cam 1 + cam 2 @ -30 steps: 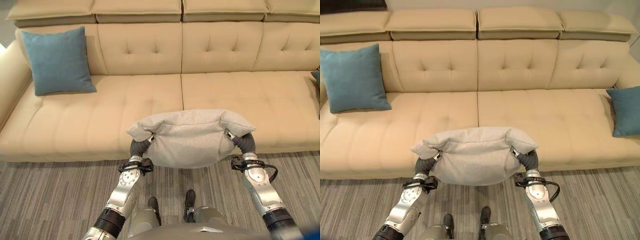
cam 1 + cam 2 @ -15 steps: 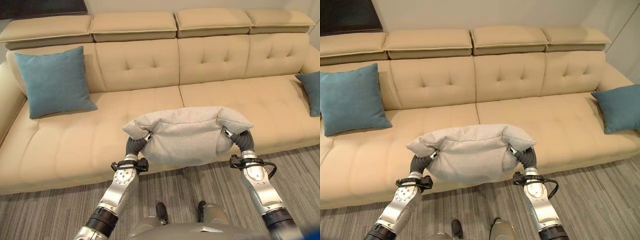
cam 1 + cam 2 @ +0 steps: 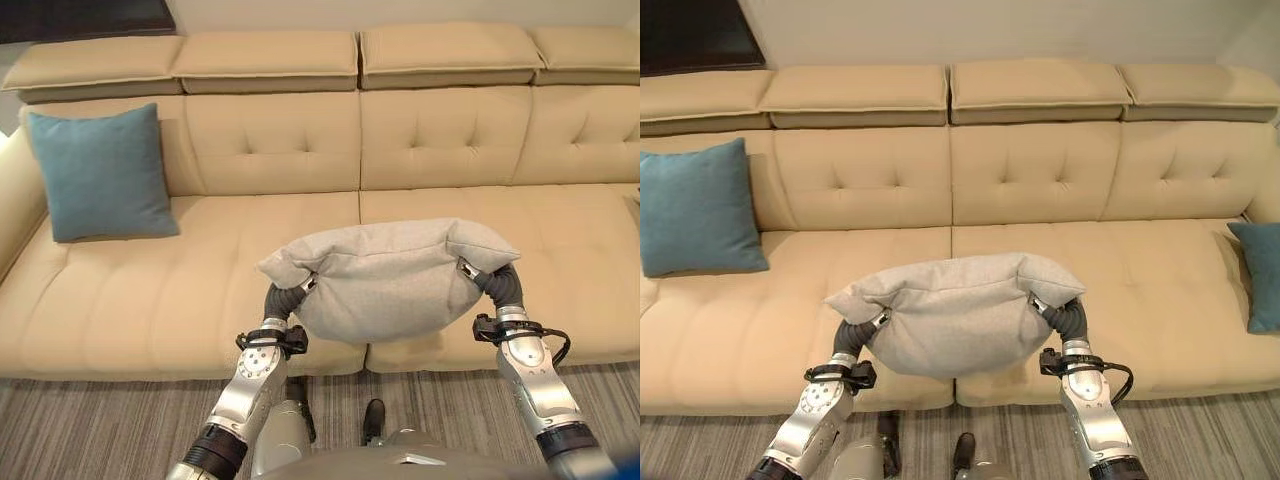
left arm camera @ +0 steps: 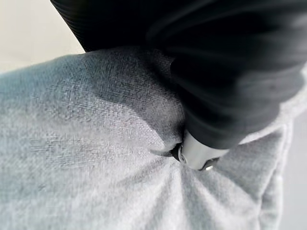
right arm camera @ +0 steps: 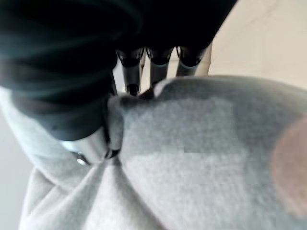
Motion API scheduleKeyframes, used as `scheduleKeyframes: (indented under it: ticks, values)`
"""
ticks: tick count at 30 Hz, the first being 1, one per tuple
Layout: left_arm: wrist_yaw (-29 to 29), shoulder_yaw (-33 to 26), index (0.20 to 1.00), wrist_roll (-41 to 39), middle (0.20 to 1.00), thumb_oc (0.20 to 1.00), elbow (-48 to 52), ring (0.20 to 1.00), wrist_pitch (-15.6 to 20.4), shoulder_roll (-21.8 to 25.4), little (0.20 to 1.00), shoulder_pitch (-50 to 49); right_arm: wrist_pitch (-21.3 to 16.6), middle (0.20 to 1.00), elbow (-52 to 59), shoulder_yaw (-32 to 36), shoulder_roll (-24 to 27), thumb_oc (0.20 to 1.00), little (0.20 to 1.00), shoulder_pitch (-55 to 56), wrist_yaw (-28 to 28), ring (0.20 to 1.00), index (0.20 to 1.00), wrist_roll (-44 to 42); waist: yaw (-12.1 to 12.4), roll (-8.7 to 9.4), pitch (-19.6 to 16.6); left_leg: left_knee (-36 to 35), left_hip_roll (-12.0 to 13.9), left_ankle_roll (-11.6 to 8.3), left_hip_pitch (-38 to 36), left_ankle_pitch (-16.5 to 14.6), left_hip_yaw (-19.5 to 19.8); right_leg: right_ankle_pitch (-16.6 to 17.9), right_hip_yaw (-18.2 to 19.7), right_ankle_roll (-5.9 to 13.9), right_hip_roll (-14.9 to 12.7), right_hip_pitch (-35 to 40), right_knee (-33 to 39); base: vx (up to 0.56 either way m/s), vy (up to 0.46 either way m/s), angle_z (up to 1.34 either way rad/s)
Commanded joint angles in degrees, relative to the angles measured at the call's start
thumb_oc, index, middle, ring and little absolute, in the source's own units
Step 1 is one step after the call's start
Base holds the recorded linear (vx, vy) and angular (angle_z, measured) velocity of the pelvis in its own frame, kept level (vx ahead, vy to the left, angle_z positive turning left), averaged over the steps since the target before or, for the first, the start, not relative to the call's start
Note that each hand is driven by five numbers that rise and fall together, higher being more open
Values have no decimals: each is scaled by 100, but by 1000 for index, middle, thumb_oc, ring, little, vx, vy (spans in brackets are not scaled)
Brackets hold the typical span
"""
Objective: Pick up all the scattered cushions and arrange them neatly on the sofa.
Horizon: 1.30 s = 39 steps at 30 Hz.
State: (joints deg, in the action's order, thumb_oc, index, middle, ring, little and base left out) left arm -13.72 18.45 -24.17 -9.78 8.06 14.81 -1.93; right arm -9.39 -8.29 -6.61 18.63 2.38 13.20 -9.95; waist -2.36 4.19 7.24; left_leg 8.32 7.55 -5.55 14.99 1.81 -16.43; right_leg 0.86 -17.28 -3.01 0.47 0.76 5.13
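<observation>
1. Beige and tufted, the sofa [image 3: 200, 290] spans the whole background on a striped grey carpet [image 3: 90, 440], its long seat mostly bare.
2. One grey cushion [image 3: 385, 275] hangs in the air in front of the seat edge, near the sofa's middle seam, carried between both hands; it is not yet resting on the sofa.
3. The left hand [image 4: 196, 151] pinches 1 end of the cushion, its thumb pressed into a pucker of fabric; the right hand [image 5: 129, 72] clamps the other end, fingers over the top and thumb dug into the cloth. Judging from the sag between them, a hold at each end keeps the soft cushion spread level for a flat set-down.
4. A teal cushion [image 3: 100, 172] leans upright against the backrest at the sofa's left end. A second teal cushion [image 3: 1260, 275] sits at the right end. Placed at the 2 ends, they probably leave the middle for the grey one.
5. The second teal cushion is cut off by the picture edge in the right eye view, so its lean is hard to judge.
6. Most of each hand is buried in grey fabric or behind its dark cover, so how deep the grip goes cannot be told. The cushion's underside is hidden as well.
</observation>
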Motion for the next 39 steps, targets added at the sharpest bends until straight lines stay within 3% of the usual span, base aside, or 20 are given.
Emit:
scheduleKeyframes:
  ticks: [1,2,7,9,11,14,18,27,32,39]
  values:
    - [117,36,200,-3,200,200,660,200,503,35,200,389,-535,200,599,59,82,200,200,-365,42,200,200,-145,46,-142,-121,-105,-176,115,-154,115,104,-495,169,782,-383,375,-278,316,126,25]
    - [122,21,200,14,200,200,692,200,503,24,200,289,-543,200,608,37,40,200,200,-319,27,200,200,-81,42,-202,-234,-436,-200,155,-379,167,130,-556,184,823,-356,450,-283,387,194,2]
    - [87,-48,200,102,200,200,770,200,484,150,200,199,-474,200,620,7,-96,200,200,-383,16,200,200,35,110,-146,-479,-775,-487,415,-1033,-121,-42,-708,448,1021,-626,468,-755,273,248,-43]
    - [45,-137,200,132,200,200,814,200,512,249,200,218,-488,200,616,-74,-229,200,200,-526,-15,200,200,103,141,-240,-368,-950,-553,624,-1248,-260,-127,-602,556,1234,-856,-212,-1932,51,272,-18]
    - [61,-146,200,126,200,200,803,200,530,257,200,224,-481,200,614,-112,-289,200,200,-552,-32,200,200,140,141,-251,-327,-1042,-570,645,-1359,-280,-150,-471,563,1266,-892,-464,-2079,35,107,-48]
    - [124,-148,200,156,200,200,767,200,583,236,200,279,-529,200,592,-95,-295,200,200,-579,-7,200,200,154,49,-273,-220,-1224,-651,611,-1539,-266,-27,-237,522,1231,-805,-769,-1410,73,-12,-3]
    - [219,-104,200,217,200,200,744,200,585,158,200,340,-522,200,596,-30,-188,200,200,-515,8,200,200,197,18,-243,-355,-1291,-723,539,-1609,-305,31,-195,453,1157,-687,-364,-808,104,-77,29]
    - [-145,-153,200,326,200,200,614,200,570,55,200,671,-433,200,673,-53,-6,200,200,-682,282,200,200,550,-32,-264,-506,-1332,-656,421,-1941,-425,146,-224,276,1104,-567,276,-258,161,-58,7]
    - [-758,-8,200,523,200,200,111,200,634,52,200,1819,-364,200,211,-461,134,200,200,-1903,769,200,200,776,11,-257,-420,-1332,-645,392,-1814,-419,146,-179,295,1083,-523,188,-126,58,-19,3]
    - [-1414,315,200,370,200,200,-1137,200,856,228,200,4349,-210,200,-967,-1047,486,200,200,-4334,1406,200,200,880,91,-328,21,-1332,-646,281,-735,-58,388,68,349,1083,-505,-844,-118,-136,-17,21]
